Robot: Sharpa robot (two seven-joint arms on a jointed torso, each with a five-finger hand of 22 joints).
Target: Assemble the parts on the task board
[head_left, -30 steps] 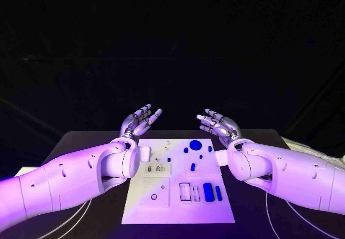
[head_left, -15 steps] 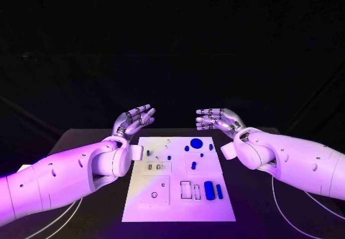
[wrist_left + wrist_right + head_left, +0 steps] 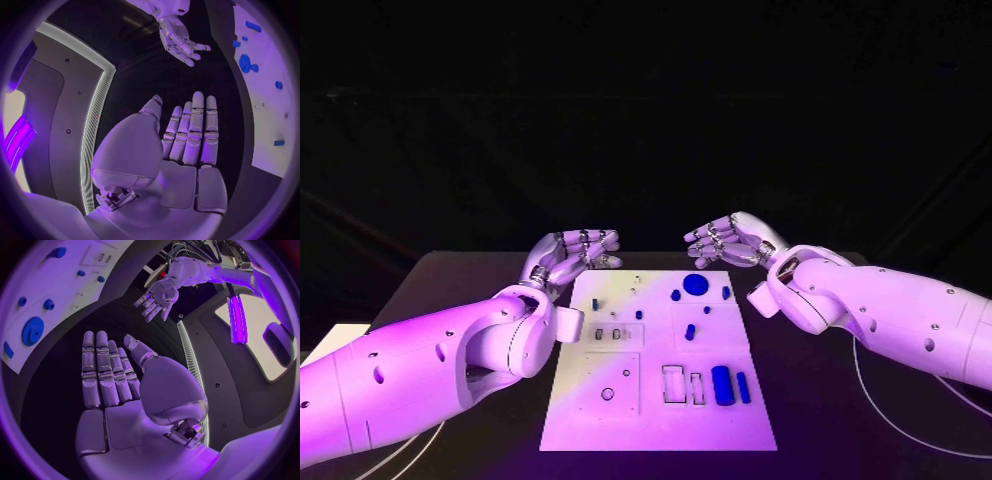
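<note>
The white task board (image 3: 589, 425) lies in the middle of the black table. On it are blue parts: a round gear (image 3: 695, 284) near the far edge, a long rounded piece (image 3: 721, 384) near the front right, and several small pegs between them. My left hand (image 3: 571, 252) hovers beyond the board's far left corner, holding nothing. My right hand (image 3: 728, 240) hovers beyond the far right corner, also with nothing in it. The wrist views show each palm bare with straight fingers: left hand (image 3: 187, 135), right hand (image 3: 109, 375). The gear (image 3: 32, 330) and board (image 3: 269, 90) appear there too.
White cables run over the table at the front left (image 3: 423, 450) and at the right (image 3: 870, 395). Recessed slots (image 3: 682, 383) sit beside the long blue piece on the board. Both forearms flank the board's sides.
Both hands have turned from fingers pointing forward and inward to fingers pointing toward each other, sinking a little beyond the board's far edge. The parts lie as before.
</note>
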